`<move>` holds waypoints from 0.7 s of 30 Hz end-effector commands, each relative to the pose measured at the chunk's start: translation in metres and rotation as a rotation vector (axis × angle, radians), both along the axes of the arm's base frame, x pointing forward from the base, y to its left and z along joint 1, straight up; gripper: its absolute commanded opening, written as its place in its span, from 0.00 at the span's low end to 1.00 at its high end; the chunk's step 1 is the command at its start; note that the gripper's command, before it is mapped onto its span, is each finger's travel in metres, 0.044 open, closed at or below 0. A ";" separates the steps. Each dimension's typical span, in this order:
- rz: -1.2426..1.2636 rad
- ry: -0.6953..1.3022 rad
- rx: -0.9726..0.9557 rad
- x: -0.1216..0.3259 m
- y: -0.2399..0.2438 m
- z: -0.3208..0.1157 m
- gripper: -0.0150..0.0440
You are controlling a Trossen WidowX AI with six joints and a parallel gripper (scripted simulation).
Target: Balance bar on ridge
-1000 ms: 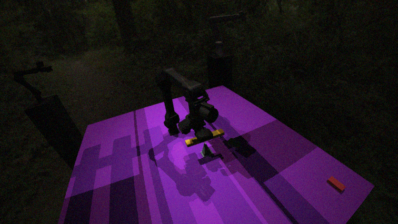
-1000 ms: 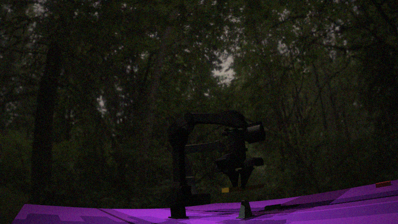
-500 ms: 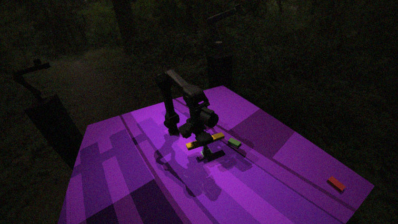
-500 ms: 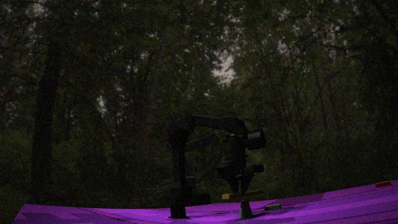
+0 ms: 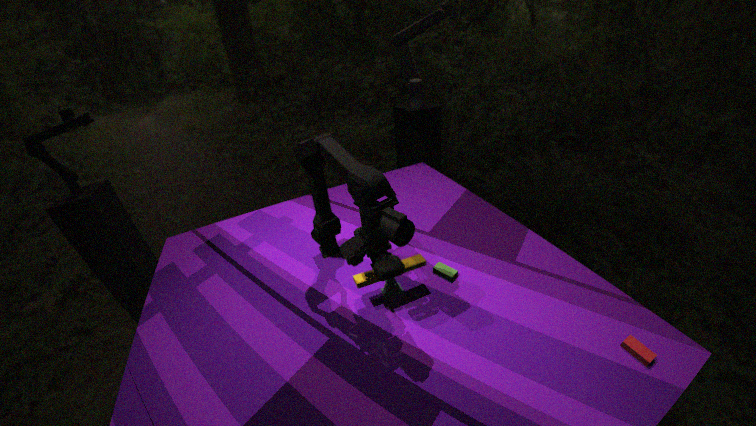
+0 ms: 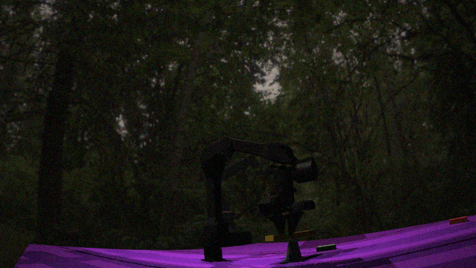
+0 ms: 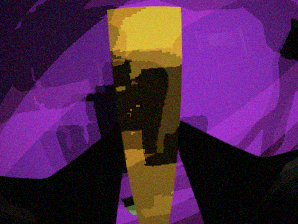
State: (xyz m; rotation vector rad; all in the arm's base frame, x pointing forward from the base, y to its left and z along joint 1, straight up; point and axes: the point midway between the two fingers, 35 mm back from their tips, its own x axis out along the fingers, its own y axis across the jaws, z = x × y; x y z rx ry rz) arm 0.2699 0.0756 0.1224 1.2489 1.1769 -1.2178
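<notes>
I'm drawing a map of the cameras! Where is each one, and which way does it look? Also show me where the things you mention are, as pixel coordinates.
Top: high up, looking down at the table (image 5: 550, 296); nearly the whole arm shows.
Exterior: low by the table, looking across it toward trees; the arm shows from the side.
Wrist: near the gripper (image 5: 390, 280) (image 6: 287, 234) (image 7: 149, 129), looking past its dark fingers along the yellow bar (image 5: 414, 261) (image 6: 269, 238) (image 7: 152, 31).
Top and exterior share the red block (image 5: 638, 350) (image 6: 458, 220).

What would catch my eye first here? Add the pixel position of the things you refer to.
Probably the vivid purple table (image 5: 253, 338) (image 6: 133, 254) glowing against dark woods. Above it bends a black robot arm (image 5: 349, 161) (image 6: 253, 148), its gripper (image 5: 388, 269) (image 6: 288, 234) (image 7: 149, 129) clamped on a yellow bar (image 5: 414, 261) (image 6: 269, 238) (image 7: 150, 30). A small red block (image 5: 638, 349) (image 6: 458, 219) stands out near the table's edge.
</notes>
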 end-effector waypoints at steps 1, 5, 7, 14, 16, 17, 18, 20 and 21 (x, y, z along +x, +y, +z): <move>-0.004 0.000 0.004 0.000 0.001 0.000 0.25; -0.004 0.000 0.004 0.000 0.001 0.000 0.25; -0.004 0.000 0.004 0.000 0.001 0.000 0.25; -0.004 0.000 0.004 0.000 0.001 -0.001 0.25; -0.004 0.000 0.004 0.000 0.001 -0.001 0.25; -0.004 0.000 0.004 0.000 0.001 -0.001 0.25; -0.004 0.000 0.004 0.000 0.001 -0.001 0.25; -0.004 0.000 0.004 0.000 0.001 -0.001 0.25; -0.004 0.000 0.004 0.000 0.001 -0.002 0.25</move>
